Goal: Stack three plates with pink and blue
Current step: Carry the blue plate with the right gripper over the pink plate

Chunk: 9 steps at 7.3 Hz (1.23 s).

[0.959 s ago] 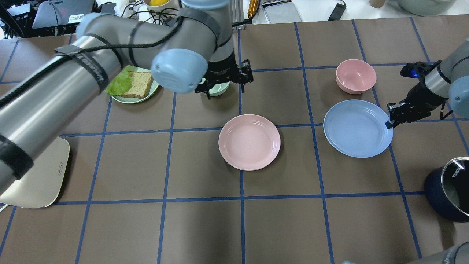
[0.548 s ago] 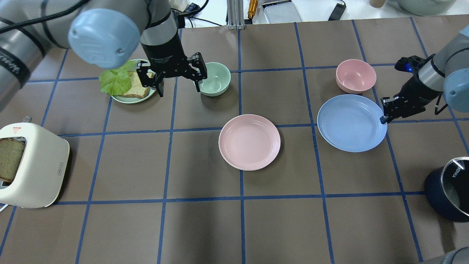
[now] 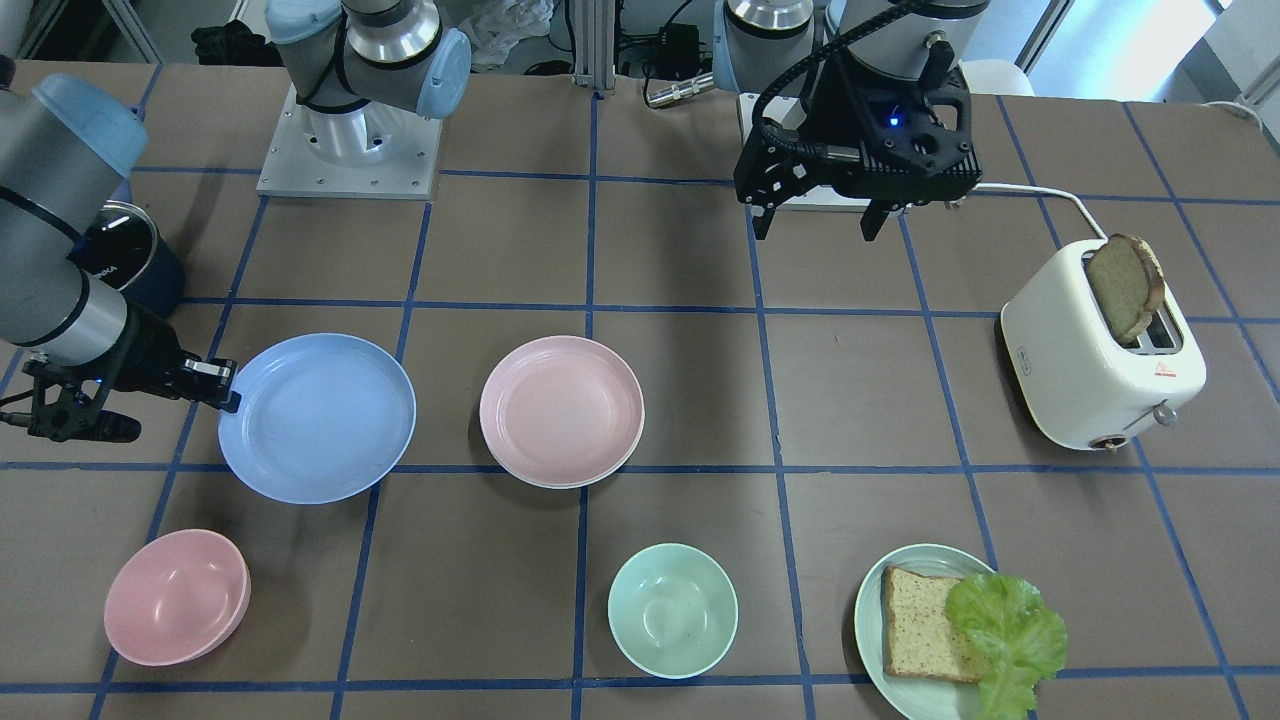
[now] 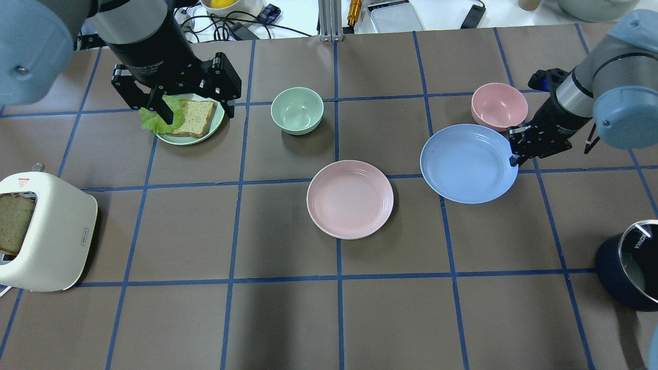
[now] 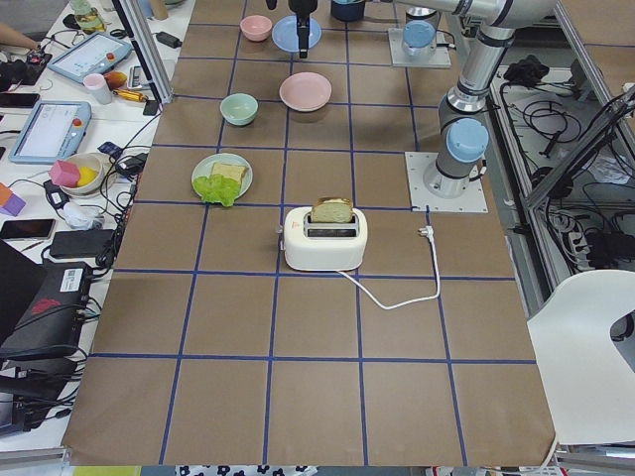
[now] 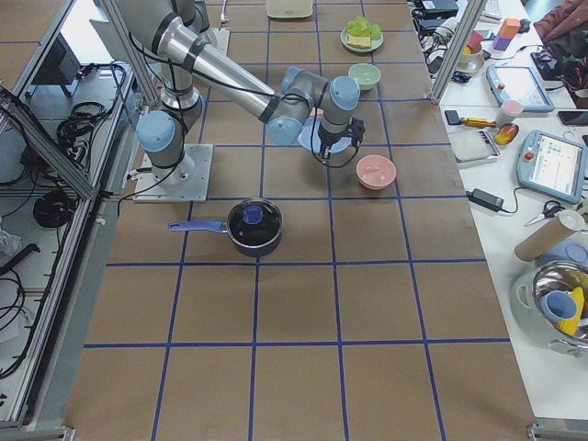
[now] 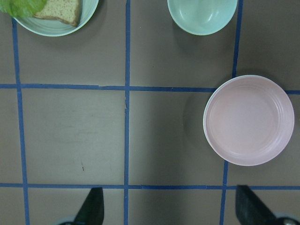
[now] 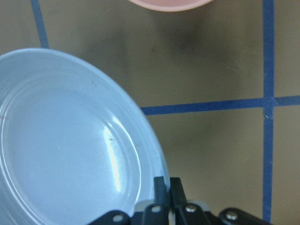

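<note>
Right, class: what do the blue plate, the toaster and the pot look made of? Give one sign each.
Blue plate: probably plastic, matte; soft dull sheen, moulded rings. Toaster: cream shell, likely plastic or painted metal; smooth, satin. Pot: likely coated metal, dark blue, glossy; bright silver rim.

Colours and patterns
Plain pastels are showing on blue plate (image 4: 465,164) and pink plate (image 4: 349,199); mint bowl (image 4: 297,109), pink bowl (image 4: 498,105) likewise; table (image 4: 282,318) is showing brown with a blue line grid.
</note>
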Each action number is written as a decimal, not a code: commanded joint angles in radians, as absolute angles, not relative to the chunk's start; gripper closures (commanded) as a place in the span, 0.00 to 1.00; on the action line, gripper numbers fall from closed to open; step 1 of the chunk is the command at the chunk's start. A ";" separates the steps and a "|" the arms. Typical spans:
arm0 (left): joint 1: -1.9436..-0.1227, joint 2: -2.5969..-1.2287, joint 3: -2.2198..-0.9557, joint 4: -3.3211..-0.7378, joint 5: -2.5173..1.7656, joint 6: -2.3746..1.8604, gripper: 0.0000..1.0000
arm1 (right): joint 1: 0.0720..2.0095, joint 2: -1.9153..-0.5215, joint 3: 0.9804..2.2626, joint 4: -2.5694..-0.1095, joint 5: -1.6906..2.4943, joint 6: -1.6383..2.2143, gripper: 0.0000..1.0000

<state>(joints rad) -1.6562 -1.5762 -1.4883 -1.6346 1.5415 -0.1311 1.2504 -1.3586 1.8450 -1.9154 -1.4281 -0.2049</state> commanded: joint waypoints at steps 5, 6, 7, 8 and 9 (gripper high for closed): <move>-1.603 -1.528 -1.569 -1.534 1.543 -0.038 0.00 | 1.543 -1.384 1.833 -1.928 -1.422 0.208 1.00; -1.605 -1.523 -1.575 -1.534 1.543 -0.041 0.00 | 1.583 -1.378 1.836 -1.930 -1.422 0.260 1.00; -1.603 -1.523 -1.575 -1.534 1.543 -0.041 0.00 | 1.615 -1.371 1.838 -1.931 -1.417 0.277 1.00; -1.603 -1.523 -1.575 -1.535 1.543 -0.041 0.00 | 1.626 -1.365 1.841 -1.933 -1.405 0.282 1.00; -1.605 -1.522 -1.577 -1.537 1.545 -0.043 0.00 | 1.640 -1.362 1.847 -1.937 -1.402 0.294 1.00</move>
